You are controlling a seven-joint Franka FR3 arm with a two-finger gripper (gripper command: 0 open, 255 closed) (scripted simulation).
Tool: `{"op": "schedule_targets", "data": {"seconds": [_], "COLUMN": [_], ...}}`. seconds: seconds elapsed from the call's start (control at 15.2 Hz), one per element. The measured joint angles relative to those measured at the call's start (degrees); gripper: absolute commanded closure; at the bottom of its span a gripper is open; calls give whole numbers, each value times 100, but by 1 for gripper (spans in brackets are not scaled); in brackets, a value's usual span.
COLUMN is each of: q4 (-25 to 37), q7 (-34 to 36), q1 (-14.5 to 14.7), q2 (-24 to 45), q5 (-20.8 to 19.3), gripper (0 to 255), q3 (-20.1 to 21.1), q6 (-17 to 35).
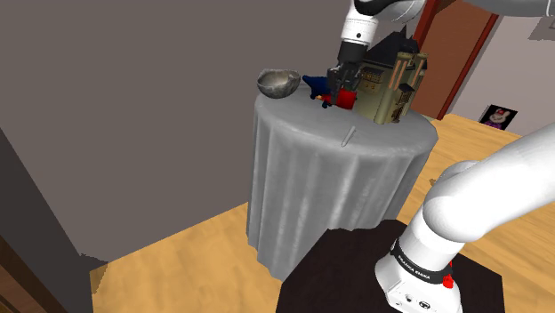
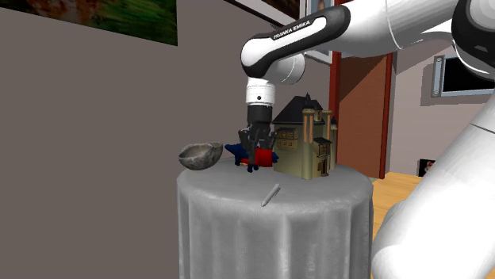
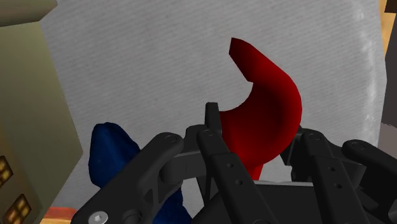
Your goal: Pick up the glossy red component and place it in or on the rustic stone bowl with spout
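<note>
Sim render: a round table (image 1: 338, 178) draped in grey cloth, w/ your white Franka arm reaching down over it. The black gripper (image 3: 254, 137) looked clenched on the red component (image 3: 270, 102), a glossy curved piece like a hook. One finger pressed each side of its thick lower end, and the curl stuck out beyond the tips. In the shoulder view the piece sat low, at or just above the cloth; I couldn't tell if it had left the surface. A blue object (image 3: 108, 153) lay just beside it, and a tan model house (image 1: 393, 84) stood close on the other side. The grey stone bowl (image 1: 278, 84) sat beyond the blue object, toward the shoulder view's left, near the table edge. A thin grey stick (image 1: 348, 136) lay apart, nearer the stand.

Step in hand, as I judged it, was lift & carry. Your best move was straight up first, since blue object & house crowded the hand. The grip was on one end only, so the piece could swing: go slow, wrist level, cross to the bowl, lower the curl inside the rim, then let go
</note>
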Motion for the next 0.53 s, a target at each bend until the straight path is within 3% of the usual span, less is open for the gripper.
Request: {"op": "schedule_targets", "data": {"seconds": [0.53], "q4": [683], "q7": [24], "q1": [20], "q2": [89], "q5": [24], "gripper": [255], "q3": [18], "q6": [-595]}}
